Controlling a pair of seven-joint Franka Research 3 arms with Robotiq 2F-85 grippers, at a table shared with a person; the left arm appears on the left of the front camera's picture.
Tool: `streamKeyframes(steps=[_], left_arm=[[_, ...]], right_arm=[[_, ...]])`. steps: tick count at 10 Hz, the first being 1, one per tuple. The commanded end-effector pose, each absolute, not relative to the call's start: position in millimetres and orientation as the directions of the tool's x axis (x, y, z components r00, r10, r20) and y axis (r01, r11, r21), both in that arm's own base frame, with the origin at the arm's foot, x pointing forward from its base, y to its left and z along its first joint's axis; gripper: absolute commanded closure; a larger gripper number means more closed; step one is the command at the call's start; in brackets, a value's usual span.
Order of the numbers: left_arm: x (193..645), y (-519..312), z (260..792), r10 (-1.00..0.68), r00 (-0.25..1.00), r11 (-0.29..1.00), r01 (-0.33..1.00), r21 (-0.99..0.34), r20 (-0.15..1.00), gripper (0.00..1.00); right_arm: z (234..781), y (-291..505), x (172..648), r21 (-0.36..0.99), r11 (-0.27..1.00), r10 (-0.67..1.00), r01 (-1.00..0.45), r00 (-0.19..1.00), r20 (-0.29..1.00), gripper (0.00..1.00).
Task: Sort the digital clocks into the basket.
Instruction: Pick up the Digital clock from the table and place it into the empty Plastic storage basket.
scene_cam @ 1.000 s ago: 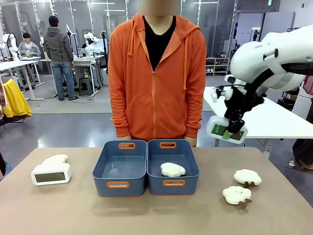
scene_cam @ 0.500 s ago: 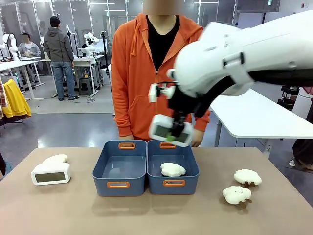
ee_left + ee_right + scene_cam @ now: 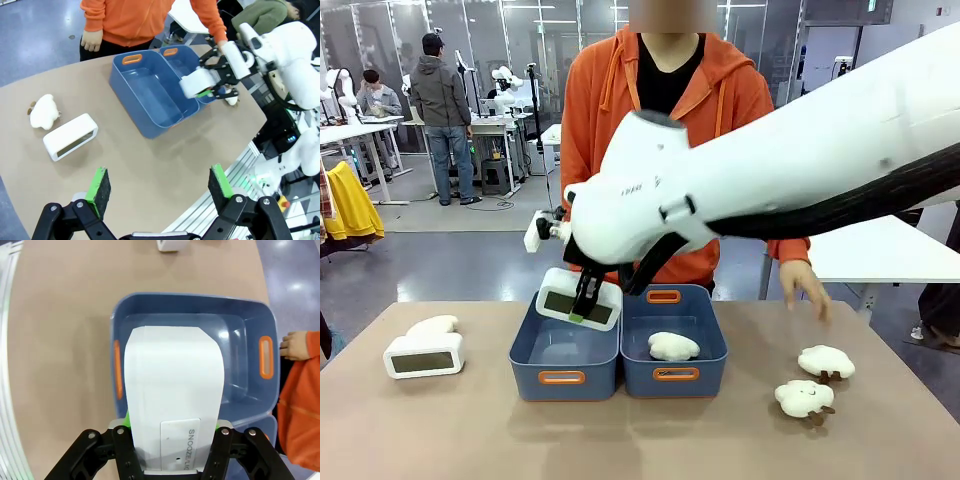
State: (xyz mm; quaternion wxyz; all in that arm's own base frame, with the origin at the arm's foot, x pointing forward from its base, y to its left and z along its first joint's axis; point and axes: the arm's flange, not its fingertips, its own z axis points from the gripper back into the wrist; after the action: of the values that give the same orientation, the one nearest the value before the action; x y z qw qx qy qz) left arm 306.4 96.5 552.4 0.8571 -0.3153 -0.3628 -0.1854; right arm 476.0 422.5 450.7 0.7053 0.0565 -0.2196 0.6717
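Note:
My right gripper [image 3: 584, 303] is shut on a white digital clock [image 3: 579, 297], held just over the empty left blue basket [image 3: 563, 378]. In the right wrist view the clock's top [image 3: 173, 395] sits between my fingers above that basket's [image 3: 191, 298] floor. A second digital clock [image 3: 424, 355] lies on the table at the far left, also seen as a white box [image 3: 70, 136] in the left wrist view. High above the table, my left gripper [image 3: 159, 183] hangs open and holds nothing.
The right basket [image 3: 675, 375] holds one cream plush cloud [image 3: 674, 346]. Two more plush clouds [image 3: 826, 361] [image 3: 804, 398] lie at the table's right, with the person's hand [image 3: 807, 285] above them. Another plush [image 3: 432, 325] rests behind the left clock.
My right arm has swung from the far right across the table to the left, carrying the clock to above the left basket. The person's hand has reached out to the right.

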Motion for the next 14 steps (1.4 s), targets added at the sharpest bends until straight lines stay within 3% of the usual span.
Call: streamKeyframes(steps=[1,5,6,7,8,10,12,13,14], left_arm=[[307,98,553,-0.09,0.654,0.712,0.57,-0.41,0.751,0.0],[307,98,553,-0.09,0.654,0.712,0.57,-0.41,0.751,0.0],[307,98,553,-0.09,0.654,0.712,0.57,-0.41,0.751,0.0],[307,98,553,-0.09,0.654,0.712,0.57,-0.41,0.751,0.0],[307,98,553,-0.09,0.654,0.712,0.57,-0.41,0.751,0.0],[307,98,553,-0.09,0.654,0.712,0.57,-0.41,0.751,0.0],[307,98,553,-0.09,0.654,0.712,0.57,-0.41,0.751,0.0],[307,98,553,-0.09,0.654,0.712,0.57,-0.41,0.751,0.0],[307,98,553,-0.09,0.654,0.712,0.57,-0.41,0.751,0.0]], right_arm=[[433,450,487,-0.233,0.129,0.908,-0.964,0.02,0.419,0.93],[382,471,501,-0.228,0.12,0.934,-0.966,0.032,0.356,0.93],[376,470,505,-0.22,0.13,0.936,-0.967,0.046,0.349,0.31],[377,471,502,-0.203,0.131,0.932,-0.97,0.051,0.359,0.29],[377,471,502,-0.205,0.134,0.931,-0.97,0.053,0.36,0.11],[381,466,500,-0.201,0.138,0.925,-0.97,0.054,0.375,0.0],[394,418,483,-0.229,0.1,0.919,-0.968,0.002,0.395,0.0],[380,467,504,-0.212,0.117,0.926,-0.97,0.029,0.376,0.0],[380,467,504,-0.212,0.117,0.926,-0.97,0.029,0.376,0.0]])
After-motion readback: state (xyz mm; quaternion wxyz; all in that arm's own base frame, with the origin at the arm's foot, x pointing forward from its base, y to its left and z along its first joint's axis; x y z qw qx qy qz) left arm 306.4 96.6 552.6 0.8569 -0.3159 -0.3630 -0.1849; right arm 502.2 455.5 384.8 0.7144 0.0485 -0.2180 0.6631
